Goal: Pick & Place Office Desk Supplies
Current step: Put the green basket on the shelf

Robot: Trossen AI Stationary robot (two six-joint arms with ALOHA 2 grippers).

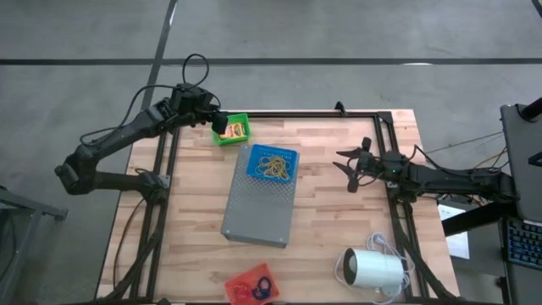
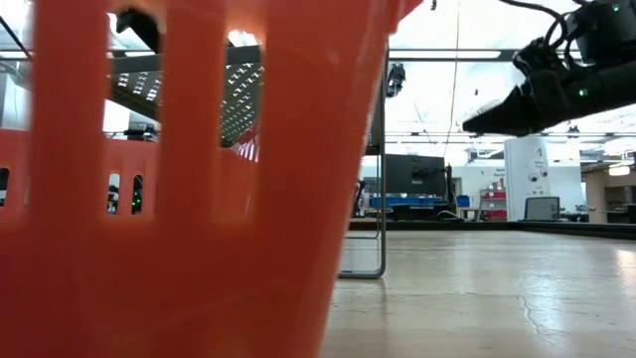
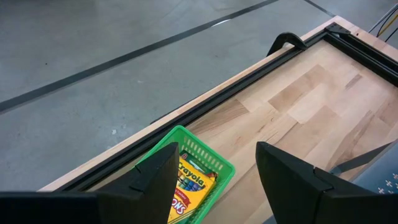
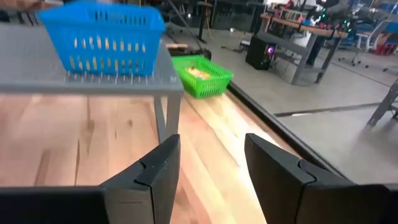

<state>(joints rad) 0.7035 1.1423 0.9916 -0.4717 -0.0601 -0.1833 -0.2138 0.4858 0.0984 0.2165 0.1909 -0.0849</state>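
Observation:
A yellow crayon box (image 1: 238,130) (image 3: 189,185) lies in a green basket (image 1: 229,140) (image 3: 210,149) at the table's far left. My left gripper (image 1: 222,125) (image 3: 217,149) hangs open above that basket, holding nothing. Tan rubber bands (image 1: 275,167) (image 4: 99,45) lie in a blue basket (image 1: 256,161) (image 4: 106,25) on the grey slab. Red and blue rings (image 1: 258,288) sit in a red basket (image 1: 233,284) (image 2: 199,199) at the near edge. My right gripper (image 1: 346,168) (image 4: 211,140) stands open over the table's right side, pointing toward the slab.
The grey perforated slab (image 1: 254,212) (image 4: 93,81) stands on legs at the table's middle. A white cylinder with a cord (image 1: 373,269) lies at the near right. A black frame (image 1: 339,114) runs along the far and right edges. Bare wood lies between slab and right gripper.

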